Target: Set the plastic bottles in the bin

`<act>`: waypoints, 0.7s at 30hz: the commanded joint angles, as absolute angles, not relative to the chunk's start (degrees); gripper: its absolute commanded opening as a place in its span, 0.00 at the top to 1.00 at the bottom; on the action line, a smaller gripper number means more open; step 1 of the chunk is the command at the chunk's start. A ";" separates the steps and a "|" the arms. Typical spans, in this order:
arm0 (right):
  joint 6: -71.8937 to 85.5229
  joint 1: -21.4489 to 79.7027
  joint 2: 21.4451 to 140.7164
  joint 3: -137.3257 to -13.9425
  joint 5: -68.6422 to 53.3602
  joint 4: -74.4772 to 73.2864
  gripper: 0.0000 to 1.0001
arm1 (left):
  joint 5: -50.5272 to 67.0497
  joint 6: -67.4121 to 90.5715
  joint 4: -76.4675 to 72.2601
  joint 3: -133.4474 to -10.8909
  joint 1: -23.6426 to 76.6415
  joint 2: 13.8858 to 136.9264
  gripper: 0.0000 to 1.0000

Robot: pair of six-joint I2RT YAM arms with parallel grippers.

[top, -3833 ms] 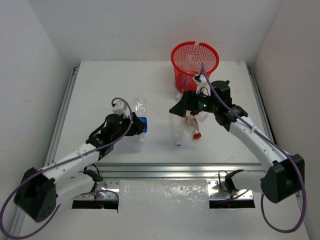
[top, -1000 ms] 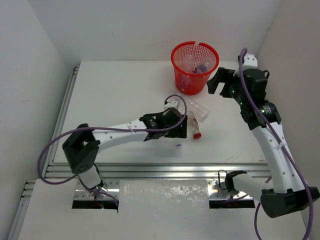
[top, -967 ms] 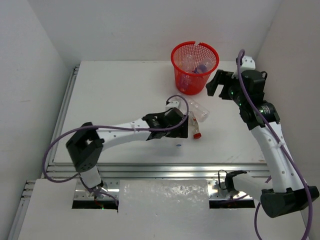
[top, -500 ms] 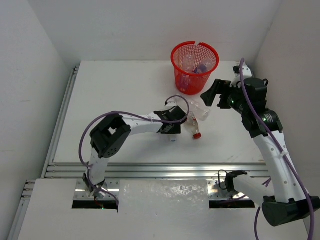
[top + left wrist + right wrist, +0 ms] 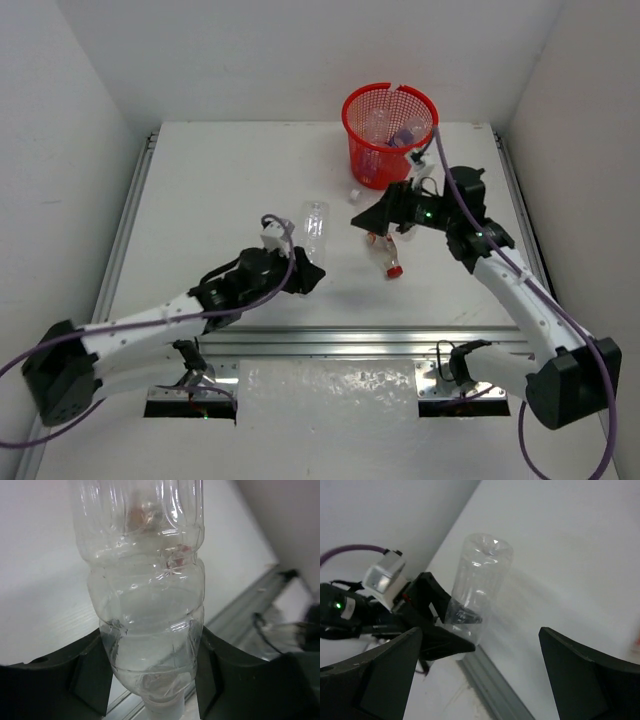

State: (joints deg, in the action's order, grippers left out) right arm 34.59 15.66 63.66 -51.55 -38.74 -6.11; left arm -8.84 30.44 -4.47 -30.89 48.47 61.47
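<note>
Partly complete. Already inside bin point(image 5: 362, 112): several bottles point(image 5: 398, 132). Clamped in left gripper point(image 5: 151, 680): one clear bottle point(image 5: 150, 595). Lying on table point(image 5: 220, 180) below wide-open, empty right gripper point(image 5: 383, 218): red-capped bottle point(image 5: 388, 258). Remaining: both, at least.

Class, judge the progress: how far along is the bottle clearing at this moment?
Done: bottles already show inside the bin. In hand: the left gripper grips a clear bottle. Left: binning that one, plus the red-capped bottle lying by the open right gripper.
</note>
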 commanded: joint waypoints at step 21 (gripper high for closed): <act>33.41 28.57 69.62 -58.79 -36.08 6.62 1.00 | -15.58 26.43 10.02 -36.89 48.34 47.02 0.00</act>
